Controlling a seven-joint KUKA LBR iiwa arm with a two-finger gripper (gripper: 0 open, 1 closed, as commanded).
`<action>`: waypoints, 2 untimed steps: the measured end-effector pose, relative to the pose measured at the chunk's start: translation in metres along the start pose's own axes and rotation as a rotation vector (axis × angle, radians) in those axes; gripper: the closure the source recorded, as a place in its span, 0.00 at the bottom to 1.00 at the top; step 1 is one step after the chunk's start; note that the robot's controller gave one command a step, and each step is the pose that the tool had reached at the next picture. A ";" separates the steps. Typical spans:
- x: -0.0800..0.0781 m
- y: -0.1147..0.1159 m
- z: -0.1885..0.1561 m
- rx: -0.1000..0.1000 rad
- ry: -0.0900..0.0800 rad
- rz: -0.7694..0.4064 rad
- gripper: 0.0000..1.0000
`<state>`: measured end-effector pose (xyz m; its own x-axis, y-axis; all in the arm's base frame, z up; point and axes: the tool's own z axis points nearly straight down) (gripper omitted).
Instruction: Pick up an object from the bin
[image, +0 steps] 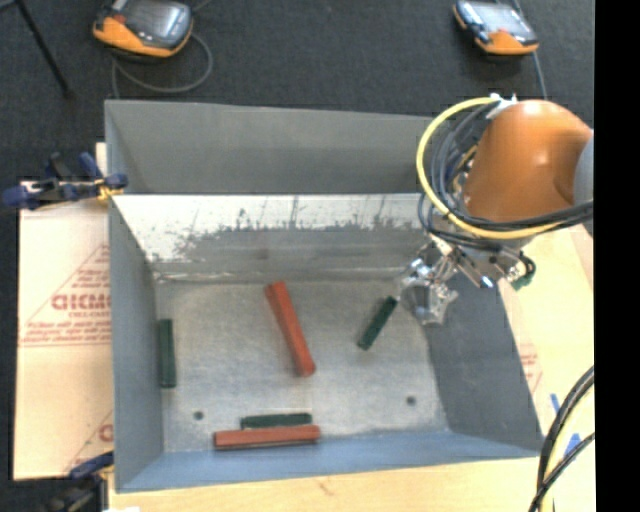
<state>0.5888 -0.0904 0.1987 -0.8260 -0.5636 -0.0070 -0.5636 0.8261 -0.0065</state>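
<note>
My gripper hangs at the right side of the bin, just right of a short dark green bar that lies slanted on the floor. Nothing shows between its fingers. A longer red-orange bar lies slanted in the middle of the bin, further left of the green one.
Another dark green bar lies along the left wall. Near the front wall a red-orange bar lies flat with a dark green bar touching it just behind. The arm's orange cover and cables hang over the right rim.
</note>
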 end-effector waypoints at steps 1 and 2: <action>0.000 0.001 0.002 -0.005 0.001 0.002 0.00; -0.031 -0.023 0.130 -0.004 0.001 -0.034 0.00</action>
<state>0.6289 -0.0919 0.0686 -0.8062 -0.5916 -0.0056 -0.5916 0.8062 -0.0025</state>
